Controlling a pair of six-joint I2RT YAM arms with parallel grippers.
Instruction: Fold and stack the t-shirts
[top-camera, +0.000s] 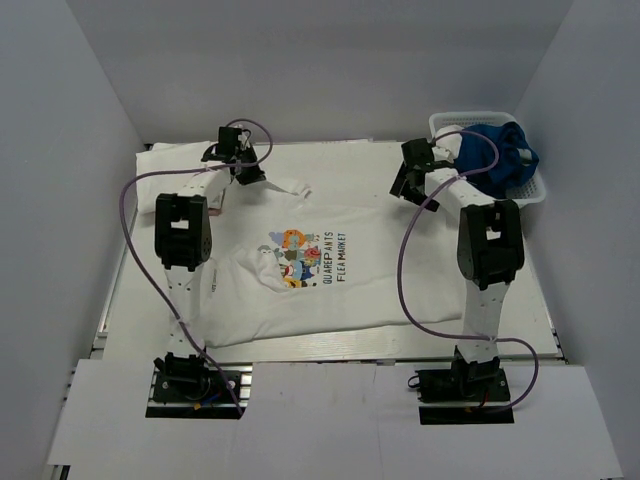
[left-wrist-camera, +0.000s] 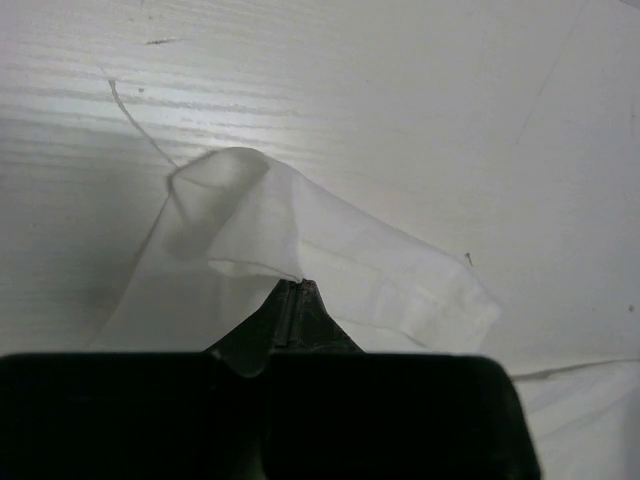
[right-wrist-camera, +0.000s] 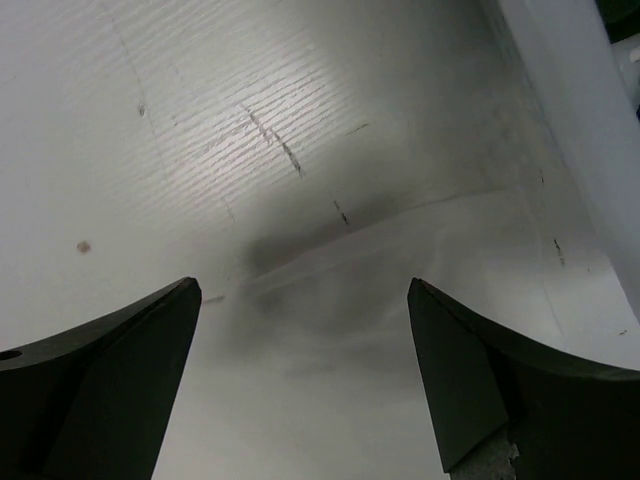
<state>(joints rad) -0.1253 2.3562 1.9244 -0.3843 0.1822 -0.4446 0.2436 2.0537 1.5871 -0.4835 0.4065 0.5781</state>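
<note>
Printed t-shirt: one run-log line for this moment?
printed t-shirt: spread out, unfolded | left pincer: shut on its sleeve | right pincer: open, holding nothing

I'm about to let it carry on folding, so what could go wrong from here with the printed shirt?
The left gripper pinches only the edge of the sleeve, so the cloth may slip free when lifted. The right gripper is open and holds nothing, so a one-sided pull could skew or bunch the printed t-shirt.
</note>
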